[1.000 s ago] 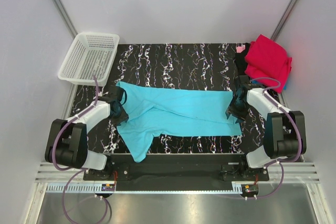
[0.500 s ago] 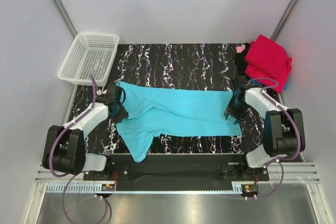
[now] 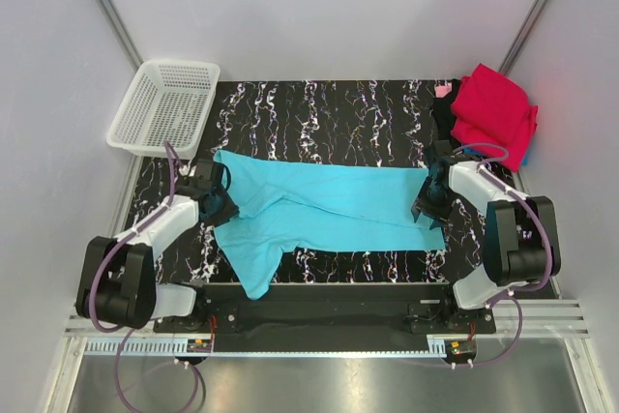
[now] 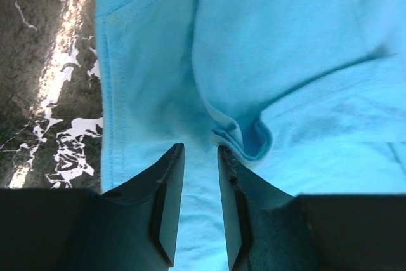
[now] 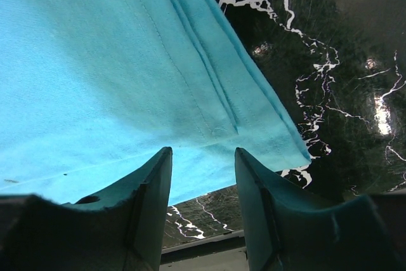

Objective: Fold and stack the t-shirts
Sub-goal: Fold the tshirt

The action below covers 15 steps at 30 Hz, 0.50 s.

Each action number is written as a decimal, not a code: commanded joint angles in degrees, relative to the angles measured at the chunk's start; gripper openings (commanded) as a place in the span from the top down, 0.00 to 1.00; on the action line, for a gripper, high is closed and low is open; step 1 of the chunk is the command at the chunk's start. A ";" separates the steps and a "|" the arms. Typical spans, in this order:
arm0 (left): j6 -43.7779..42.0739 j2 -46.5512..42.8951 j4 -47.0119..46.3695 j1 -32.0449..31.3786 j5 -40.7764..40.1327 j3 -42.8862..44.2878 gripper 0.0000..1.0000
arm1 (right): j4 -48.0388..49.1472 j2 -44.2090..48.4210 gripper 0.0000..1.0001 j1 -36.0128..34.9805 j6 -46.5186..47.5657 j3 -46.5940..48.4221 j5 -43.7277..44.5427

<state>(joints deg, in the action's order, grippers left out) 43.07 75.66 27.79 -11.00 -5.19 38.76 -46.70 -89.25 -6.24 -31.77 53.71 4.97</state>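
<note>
From overhead, the turquoise t-shirt (image 3: 329, 205) is seen spread flat just on the near side of the white basket (image 3: 150, 146) and stretched away to its right across the marbled table (image 3: 329, 108). A crimson t-shirt (image 3: 493, 108) is heaped level with the basket, at the opposite side. The left gripper (image 3: 217, 202) is set at the shirt end nearest the basket, the right gripper (image 3: 430, 198) at the end farthest from it. Since a second ago the left arm has been shifted slightly and both grippers barely nudged, while the shirt's outline is unchanged, so no fold is judged begun. In the left wrist view, the fingers (image 4: 168, 182) are held narrowly parted beside a small pucker (image 4: 250, 141), nothing pinched. In the right wrist view, the fingers (image 5: 155, 188) are spread wide over the hem (image 5: 254, 118), nothing held.
</note>
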 commanded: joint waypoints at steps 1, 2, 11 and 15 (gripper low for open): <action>-0.62 -4.28 -4.58 0.28 1.50 -1.23 0.68 | 0.47 -0.57 0.49 -0.88 -0.49 0.78 0.92; -0.62 -5.07 -4.94 0.28 1.50 -2.02 0.68 | 0.55 -0.75 0.48 -1.05 -0.57 0.87 0.92; -1.67 -11.59 -7.49 0.28 0.53 -3.87 0.68 | 0.73 -2.59 0.48 -2.46 -0.93 1.57 0.92; -1.58 -10.45 -8.63 0.19 0.53 -4.05 0.68 | 0.64 -2.77 0.48 -2.72 -1.10 1.57 0.83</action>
<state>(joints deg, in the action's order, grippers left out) 42.39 64.97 22.57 -11.00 -4.56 34.74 -46.33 -91.81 -8.34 -32.01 53.74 5.02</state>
